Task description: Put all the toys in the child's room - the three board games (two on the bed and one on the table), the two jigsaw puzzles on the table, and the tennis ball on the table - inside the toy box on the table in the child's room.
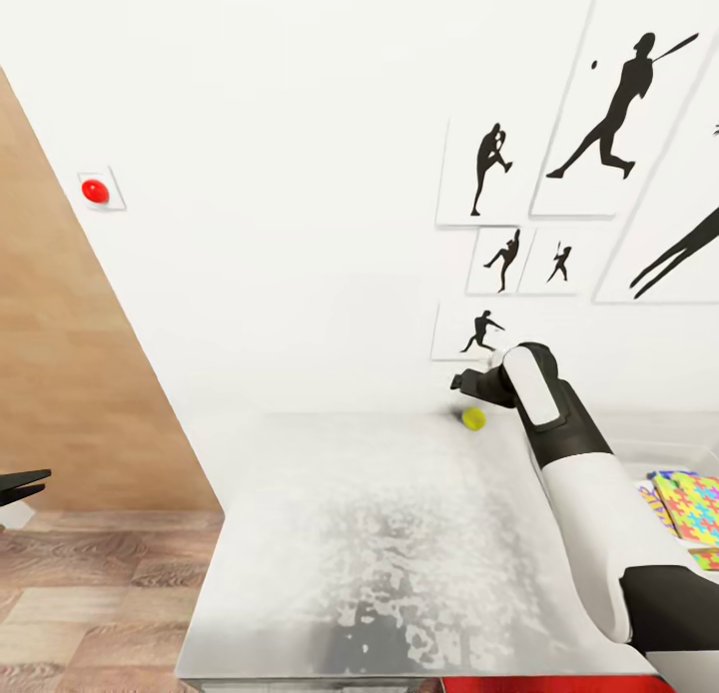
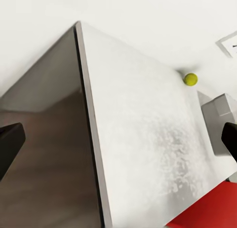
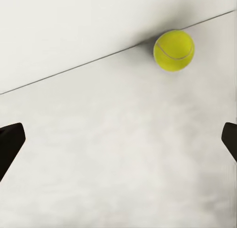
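The tennis ball is yellow-green with a faint curved seam. The tabletop is pale grey, mottled white. The jigsaw puzzles interlock yellow, pink, blue and green. Black sports silhouettes mark white wall; the wall button is red.

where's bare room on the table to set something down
Most of the table top is bare, from its left edge and near edge across to the right arm. Crowded spots: the tennis ball by the wall with the right gripper above it, and the puzzles at the right.
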